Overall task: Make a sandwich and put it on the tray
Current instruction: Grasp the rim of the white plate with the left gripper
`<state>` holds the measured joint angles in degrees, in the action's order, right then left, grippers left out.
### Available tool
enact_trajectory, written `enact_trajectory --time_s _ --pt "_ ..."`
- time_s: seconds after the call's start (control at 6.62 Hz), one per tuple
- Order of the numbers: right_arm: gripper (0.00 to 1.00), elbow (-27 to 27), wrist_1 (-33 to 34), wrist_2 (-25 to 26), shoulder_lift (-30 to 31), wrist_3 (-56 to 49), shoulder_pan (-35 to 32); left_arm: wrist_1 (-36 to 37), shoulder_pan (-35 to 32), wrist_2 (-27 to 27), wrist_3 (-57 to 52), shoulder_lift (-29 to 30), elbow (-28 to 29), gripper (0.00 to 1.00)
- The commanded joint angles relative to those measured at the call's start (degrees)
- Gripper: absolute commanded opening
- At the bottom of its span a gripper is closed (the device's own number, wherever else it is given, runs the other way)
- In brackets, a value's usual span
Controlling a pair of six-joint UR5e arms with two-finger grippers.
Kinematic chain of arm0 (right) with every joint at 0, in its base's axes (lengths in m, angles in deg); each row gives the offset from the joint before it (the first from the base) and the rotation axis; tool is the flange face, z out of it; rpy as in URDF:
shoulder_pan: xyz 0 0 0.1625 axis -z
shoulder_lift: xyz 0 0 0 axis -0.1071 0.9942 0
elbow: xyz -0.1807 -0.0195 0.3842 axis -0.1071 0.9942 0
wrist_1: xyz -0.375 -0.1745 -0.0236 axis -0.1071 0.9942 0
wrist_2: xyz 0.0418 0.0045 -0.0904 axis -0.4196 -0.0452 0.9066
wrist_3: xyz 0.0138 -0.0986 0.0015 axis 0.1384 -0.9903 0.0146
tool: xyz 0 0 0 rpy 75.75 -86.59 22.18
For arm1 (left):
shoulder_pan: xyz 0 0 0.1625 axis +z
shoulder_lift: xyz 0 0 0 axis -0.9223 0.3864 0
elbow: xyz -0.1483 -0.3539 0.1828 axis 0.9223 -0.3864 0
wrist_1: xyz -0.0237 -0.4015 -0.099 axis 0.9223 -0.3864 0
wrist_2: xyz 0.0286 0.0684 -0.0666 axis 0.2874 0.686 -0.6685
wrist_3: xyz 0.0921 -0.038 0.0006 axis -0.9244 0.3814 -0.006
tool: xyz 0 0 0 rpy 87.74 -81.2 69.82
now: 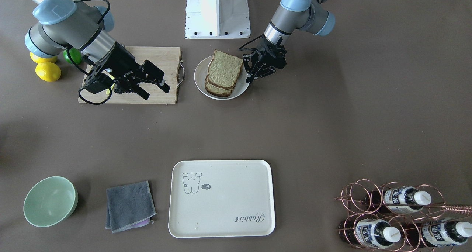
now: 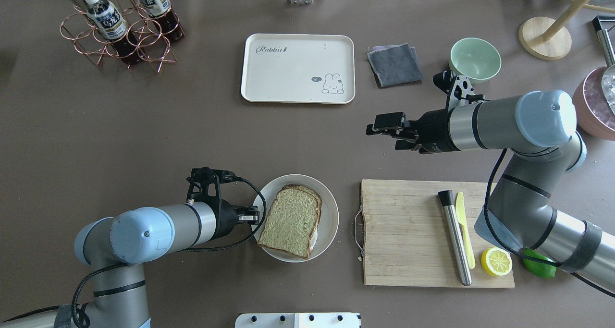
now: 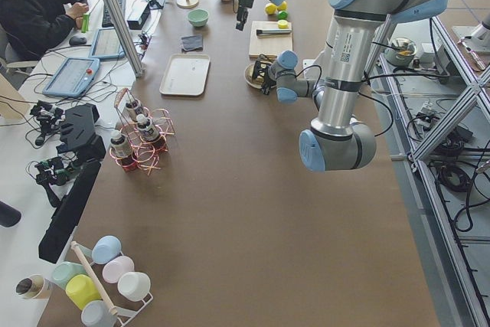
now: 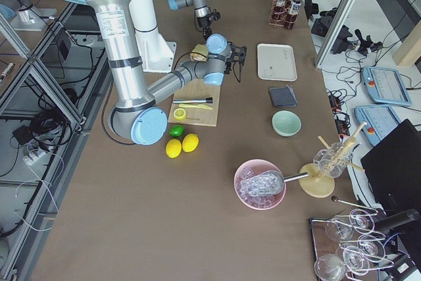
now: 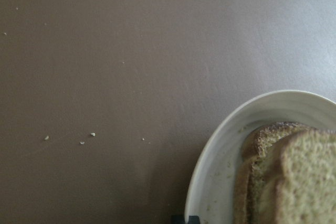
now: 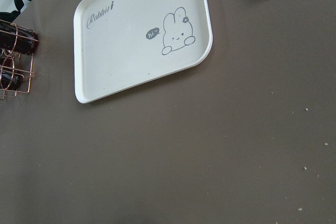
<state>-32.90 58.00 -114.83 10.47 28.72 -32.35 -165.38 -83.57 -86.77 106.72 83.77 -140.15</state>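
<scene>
Overhead view, left to right. Copper wire rack [image 2: 120,35] with bottles stands at the far left corner. The left arm comes in low from the near left. The left gripper [image 2: 252,213] sits right at the left rim of the white plate [image 2: 329,208], jaws closed on it.

The sandwich [image 2: 290,220] lies on that plate, two bread slices stacked with the top one slightly skewed. The filling is not clearly visible.

The tray [image 2: 288,73] sits at the far side of the table, well apart from the plate, with nothing on it.

A grey cloth [image 2: 395,64] lies just right of the tray, then a green bowl [image 2: 474,59].

The right gripper [image 2: 382,138] hovers above bare table between the cloth and the cutting board [image 2: 408,232], jaws spread and empty, pointing left.

The board lies right of the plate, near it but not touching. On its right part are a metal rod [image 2: 456,239], a yellow knife [image 2: 465,232] beside it, and a lemon half [image 2: 496,261]. A lime [image 2: 538,263] shows under the right arm, off the board.
</scene>
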Motion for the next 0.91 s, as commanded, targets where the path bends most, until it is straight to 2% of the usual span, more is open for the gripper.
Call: enact_trajectory --time_s 0.0,0.15,0.3,0.45,0.76 --pt "1.0 -0.05 -0.01 -0.01 0.0 -0.03 0.0 2.2 -0.48 -0.3 0.0 0.18 -1.69 0.0" --pt "1.0 -0.05 0.08 -0.01 0.09 -0.11 0.0 5.26 -0.83 -0.57 0.0 0.18 -4.14 0.0" --pt "1.0 0.04 0.08 -0.01 0.0 -0.12 0.0 11.47 -2.49 -3.09 0.0 0.45 -7.65 0.0" --pt "1.0 0.04 0.08 -0.01 0.0 -0.12 0.09 16.84 -3.12 -3.9 0.09 3.15 -8.55 0.0" --pt "1.0 -0.22 0.08 -0.19 0.09 -0.12 -0.09 16.81 -5.92 -4.0 4.71 3.44 -8.39 0.0"
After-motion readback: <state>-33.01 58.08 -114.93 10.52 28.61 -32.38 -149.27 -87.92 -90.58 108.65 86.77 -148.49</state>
